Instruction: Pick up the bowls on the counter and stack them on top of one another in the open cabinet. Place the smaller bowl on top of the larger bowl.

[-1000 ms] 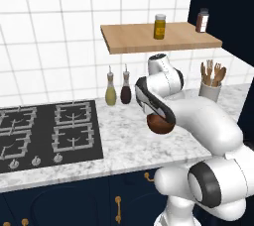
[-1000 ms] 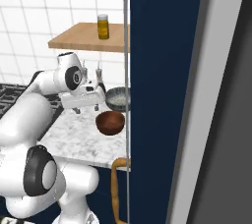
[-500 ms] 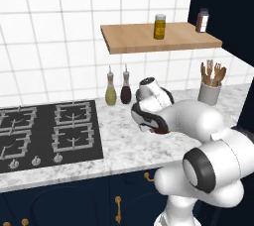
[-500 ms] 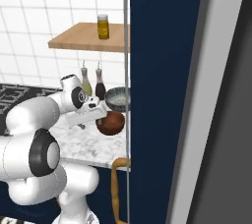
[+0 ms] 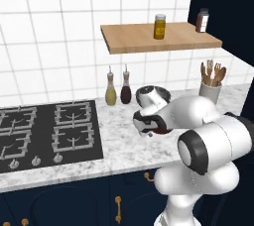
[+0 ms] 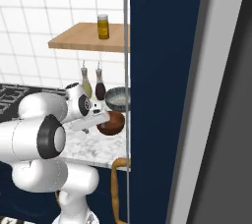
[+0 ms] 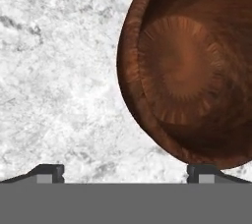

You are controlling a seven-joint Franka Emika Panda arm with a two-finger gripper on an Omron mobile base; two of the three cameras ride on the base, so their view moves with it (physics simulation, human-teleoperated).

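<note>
The smaller bowl (image 7: 189, 70), glossy reddish-brown, sits upright on the marbled counter (image 7: 59, 70) and takes up the right of the hand view. My gripper (image 7: 127, 173) is open and low over the counter, with the right fingertip (image 7: 206, 171) just under the bowl's near rim and nothing between the fingers. From the right base view the smaller bowl (image 6: 112, 122) lies just right of my gripper (image 6: 97, 120). The larger bowl (image 6: 117, 98), dark grey, stands behind it by the wall. My hand (image 5: 149, 121) covers most of the smaller bowl (image 5: 159, 131). The wooden shelf (image 5: 149, 41) hangs above.
A yellow jar (image 5: 159, 27) and a spice bottle (image 5: 202, 20) stand on the shelf. Two bottles (image 5: 118, 90) stand by the wall, a utensil holder (image 5: 211, 84) at the right, the black hob (image 5: 44, 131) to the left. A navy panel (image 6: 162, 95) rises close on the right.
The arm has swung down from above the counter. The hand now sits low beside the reddish-brown bowl. Neither bowl has moved.
</note>
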